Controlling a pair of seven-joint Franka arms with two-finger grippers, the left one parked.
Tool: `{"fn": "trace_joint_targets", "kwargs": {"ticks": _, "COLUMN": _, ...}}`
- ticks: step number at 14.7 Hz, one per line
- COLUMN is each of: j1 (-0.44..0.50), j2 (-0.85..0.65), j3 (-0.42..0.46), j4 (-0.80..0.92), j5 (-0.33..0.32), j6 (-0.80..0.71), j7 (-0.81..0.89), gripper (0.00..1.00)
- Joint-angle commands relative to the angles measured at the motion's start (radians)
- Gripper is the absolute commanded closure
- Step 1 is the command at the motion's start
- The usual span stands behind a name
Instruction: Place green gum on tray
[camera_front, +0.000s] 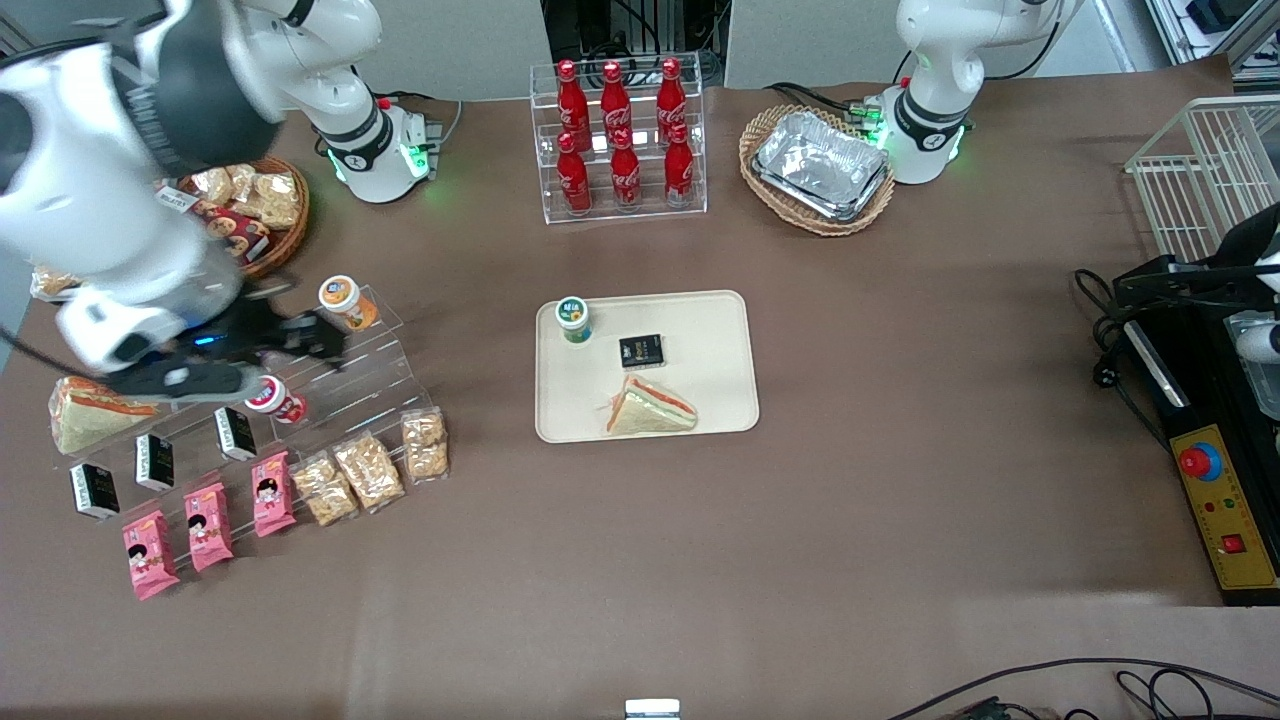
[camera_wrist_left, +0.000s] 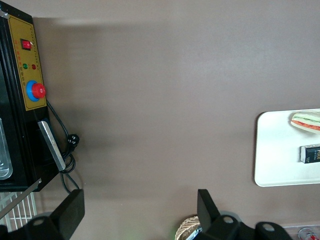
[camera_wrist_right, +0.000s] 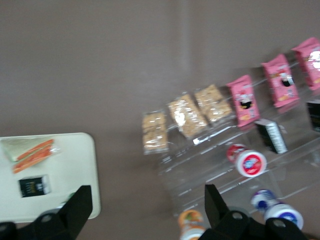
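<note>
The green gum (camera_front: 573, 318) stands upright on the cream tray (camera_front: 705, 345), in the tray's corner farthest from the front camera, toward the working arm's end. A black packet (camera_front: 641, 350) and a wrapped sandwich (camera_front: 650, 408) also lie on the tray. My gripper (camera_front: 325, 338) is open and empty, well away from the tray, above the clear acrylic shelf (camera_front: 380, 345) and next to the orange-lidded canister (camera_front: 340, 295). In the right wrist view the gripper (camera_wrist_right: 145, 206) hangs open over bare table between the tray (camera_wrist_right: 75, 165) and the orange-lidded canister (camera_wrist_right: 190, 220).
A red-lidded canister (camera_front: 268, 397), black packets, pink packs (camera_front: 210, 525) and cracker bags (camera_front: 368, 470) sit on and by the shelf. A rack of red bottles (camera_front: 620, 135) and a basket of foil trays (camera_front: 820, 165) stand farther from the front camera. A control box (camera_front: 1215, 500) lies toward the parked arm's end.
</note>
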Motion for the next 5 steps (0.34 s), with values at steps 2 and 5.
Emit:
{"fn": "trace_joint_targets", "kwargs": {"ticks": 2, "j1": -0.131, "j2": 0.000, "j3": 0.007, "j4": 0.021, "j5": -0.003, "j6": -0.042, "j7": -0.052, "gripper": 0.00}}
{"fn": "trace_joint_targets", "kwargs": {"ticks": 5, "j1": -0.172, "j2": 0.000, "j3": 0.007, "j4": 0.021, "j5": -0.009, "j6": -0.042, "j7": -0.099, "gripper": 0.00}}
